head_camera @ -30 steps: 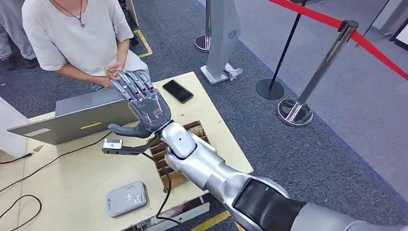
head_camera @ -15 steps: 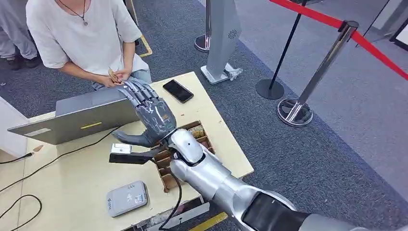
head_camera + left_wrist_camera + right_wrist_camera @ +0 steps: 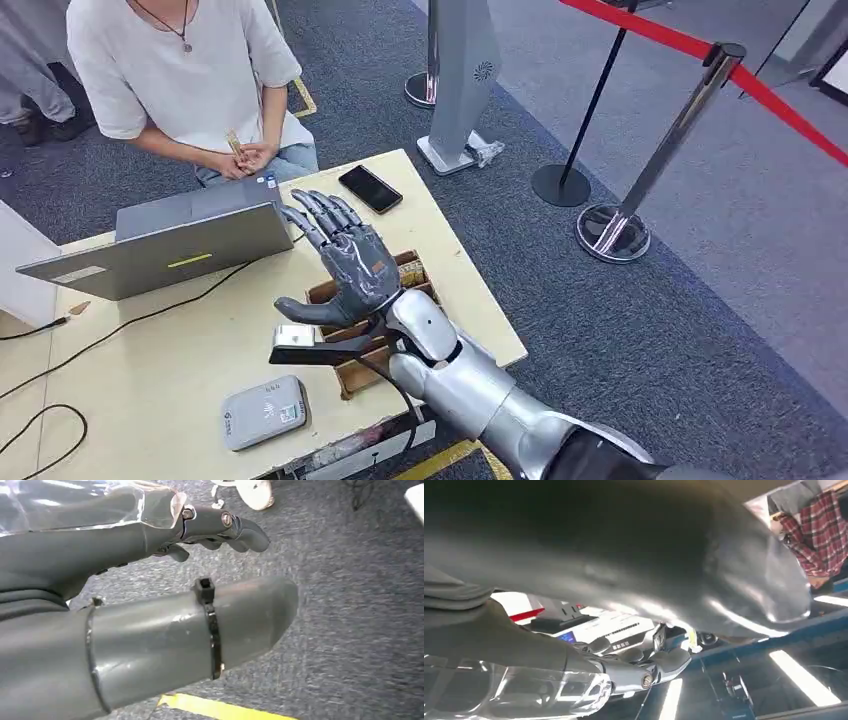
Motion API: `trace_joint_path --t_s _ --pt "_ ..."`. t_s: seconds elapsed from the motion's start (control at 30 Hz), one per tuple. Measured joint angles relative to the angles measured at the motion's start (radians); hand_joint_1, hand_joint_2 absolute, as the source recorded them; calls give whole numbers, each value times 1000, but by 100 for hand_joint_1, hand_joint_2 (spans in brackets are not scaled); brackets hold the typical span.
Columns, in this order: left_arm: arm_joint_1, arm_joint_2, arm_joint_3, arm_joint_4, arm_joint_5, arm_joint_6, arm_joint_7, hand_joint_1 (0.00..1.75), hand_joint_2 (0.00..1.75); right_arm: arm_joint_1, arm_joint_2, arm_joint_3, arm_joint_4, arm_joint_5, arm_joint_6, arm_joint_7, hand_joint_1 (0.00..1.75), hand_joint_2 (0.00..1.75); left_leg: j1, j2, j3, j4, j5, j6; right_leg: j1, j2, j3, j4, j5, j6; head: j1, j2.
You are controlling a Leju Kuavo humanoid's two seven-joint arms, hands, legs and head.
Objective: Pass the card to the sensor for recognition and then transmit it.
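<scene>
the small tan card is held in the hands of the seated person in a white t-shirt, beyond the open grey laptop. the right hand hovers above the brown cardboard divider box on the light wooden table, fingers spread, holding nothing. the grey rectangular sensor reader lies near the table's front edge. the left hand hangs over grey carpet, fingers extended and empty.

Right robot hand — back from the person, nearer, above the cardboard box.
</scene>
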Motion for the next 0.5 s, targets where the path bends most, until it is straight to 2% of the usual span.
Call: trace_joint_path --t_s 0.23,0.3,0.33,0.5 --pt "-4 -5 4 0 20 -5 -12 0 0 11 -19 5 -18 -6 1 -14 0 0 0 0 0 0 0 0 0 0 0 0 0 0 0 0" --pt "-18 3 6 0 18 -17 2 0 0 5 -21 17 -14 4 -5 -8 0 0 0 0 0 0 1 0 0 0 0 0 0 0 0 0" --pt "-25 5 6 0 10 -17 11 0 0 5 -23 24 -11 13 -12 0 0 175 0 0 0 0 1 0 0 0 0 0 0 0 0 0" --pt "-23 7 5 0 -12 -4 21 0 0 20 -52 32 -2 57 -63 32 0 175 0 0 0 0 0 0 0 0 0 0 0 0 0 0"
